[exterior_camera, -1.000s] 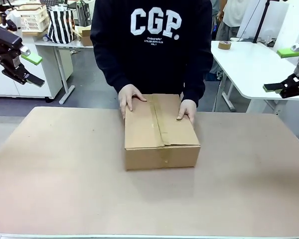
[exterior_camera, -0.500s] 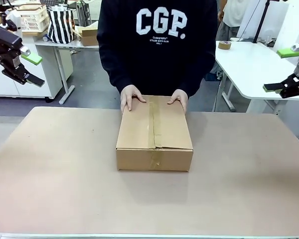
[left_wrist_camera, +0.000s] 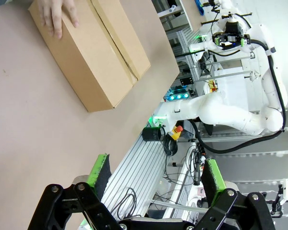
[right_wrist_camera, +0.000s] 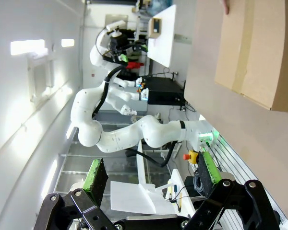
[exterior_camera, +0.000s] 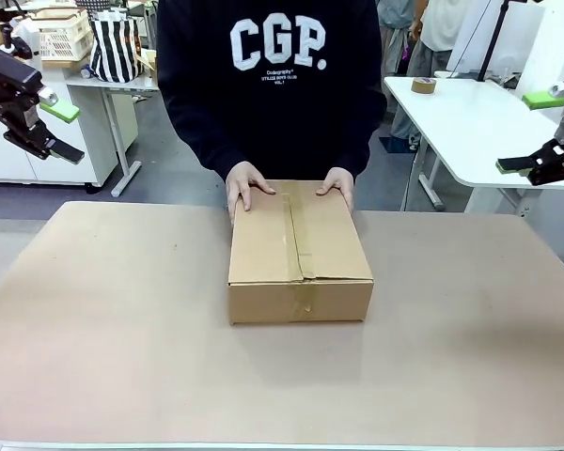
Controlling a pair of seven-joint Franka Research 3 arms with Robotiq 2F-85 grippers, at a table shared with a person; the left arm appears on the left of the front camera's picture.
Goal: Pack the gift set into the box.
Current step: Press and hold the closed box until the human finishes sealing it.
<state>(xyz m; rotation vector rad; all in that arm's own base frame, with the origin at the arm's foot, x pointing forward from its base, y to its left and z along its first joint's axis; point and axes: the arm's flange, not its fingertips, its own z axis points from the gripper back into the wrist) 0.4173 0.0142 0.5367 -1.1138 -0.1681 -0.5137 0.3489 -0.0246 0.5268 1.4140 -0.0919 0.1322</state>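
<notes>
The box (exterior_camera: pixel 300 252), a plain brown carton with its flaps shut and tape along the top seam, lies at the table's middle. A person's two hands (exterior_camera: pixel 247 182) rest on its far edge. The left wrist view shows the box (left_wrist_camera: pixel 89 52) with a hand on it; in the right wrist view the box (right_wrist_camera: pixel 257 50) is at the top right. My left gripper (exterior_camera: pixel 49 117) hangs open at the far left, high above the table, with nothing in it. My right gripper (exterior_camera: pixel 531 132) hangs open at the far right, also empty. The gift set is out of view.
The brown table top (exterior_camera: pixel 122 338) spreads wide around the box. Behind the person stand a white table (exterior_camera: pixel 470 122) with a tape roll (exterior_camera: pixel 423 85), and a bench with a crate and a striped bag (exterior_camera: pixel 115 47).
The person has shifted to the left and turned the box a little, so that it sits slightly further right. Both arms have stayed still.
</notes>
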